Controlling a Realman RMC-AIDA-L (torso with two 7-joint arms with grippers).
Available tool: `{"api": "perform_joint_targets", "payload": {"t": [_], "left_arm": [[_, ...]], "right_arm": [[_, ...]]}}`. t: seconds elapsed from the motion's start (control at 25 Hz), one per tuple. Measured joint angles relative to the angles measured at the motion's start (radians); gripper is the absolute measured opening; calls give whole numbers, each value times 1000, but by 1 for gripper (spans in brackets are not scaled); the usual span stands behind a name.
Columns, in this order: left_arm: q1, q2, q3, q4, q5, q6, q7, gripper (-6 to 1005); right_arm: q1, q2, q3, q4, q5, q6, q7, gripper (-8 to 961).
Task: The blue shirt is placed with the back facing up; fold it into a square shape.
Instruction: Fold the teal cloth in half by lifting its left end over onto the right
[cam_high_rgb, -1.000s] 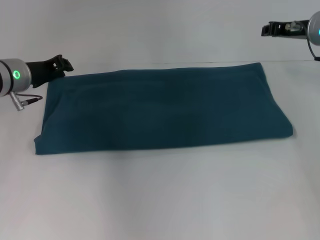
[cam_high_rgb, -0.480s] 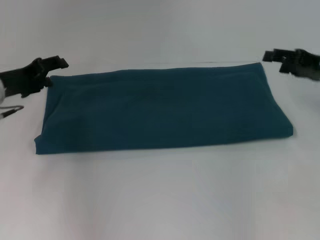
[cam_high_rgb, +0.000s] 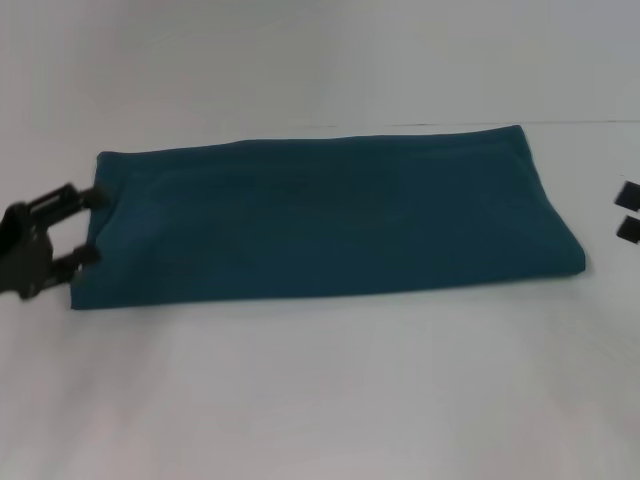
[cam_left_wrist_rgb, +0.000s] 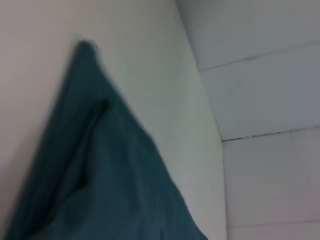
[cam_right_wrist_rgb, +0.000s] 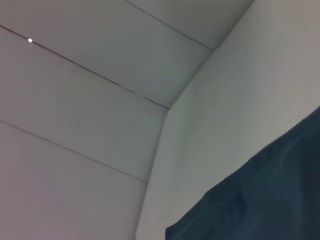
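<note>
At the left edge of the head view the left pincer (cam_high_rgb: 88, 226) lies low over the table (cam_high_rgb: 320, 390), its dark body reaching in from the side almost level with the surface. Its two fingers (cam_high_rgb: 78, 194) are spread apart, one further from the robot and one nearer, and their tips stand at the left short edge of the shirt (cam_high_rgb: 330, 220). The gap between them holds nothing. Whether the tips touch the cloth, I cannot tell.

The shirt is already folded into a long band and lies flat on the table, across the middle of the view, with its long side running from left to right. Its plain side is up (no lettering shows). The near right corner is rounded and a little thick, where the layers lie one over another. In the left wrist view the shirt (cam_left_wrist_rgb: 105, 170) shows as a pointed corner with a soft fold line along it, and the pale table (cam_left_wrist_rgb: 150, 75) runs beside it up to the wall.

At the right edge of the head view only two small dark tips of the right pincer (cam_high_rgb: 627, 213) come in, one above the other with a clear gap between them, holding nothing. They stand apart from the right short edge of the shirt. The right wrist view shows a corner of the shirt (cam_right_wrist_rgb: 260, 200) on the table (cam_right_wrist_rgb: 235, 110), with the panelled wall behind.
</note>
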Motion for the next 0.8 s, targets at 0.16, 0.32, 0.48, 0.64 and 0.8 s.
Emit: {"api": "perform_joint_targets", "payload": {"t": [0.16,0.32,0.48,0.64,0.8], "left_arm": [[48,-13,-12,-2,3,10,-44,850],[70,-21,-19,-10,15,-27,-77,844],[73,-24,-26,-30,37,-93,-116,839],[69,-25,-24,-55,45,-145,-129,834],[64,-23,-23,-74,50,-191,-143,829]], "right_arm": [[-11,-2,-2,5,-6,-11,-6,819],[2,-2,-5,11,-29,-15,-16,820],[9,1,-6,13,-39,-17,-18,820],[10,3,-4,13,-39,-15,-18,820],[9,3,0,15,-39,-8,-19,820]]}}
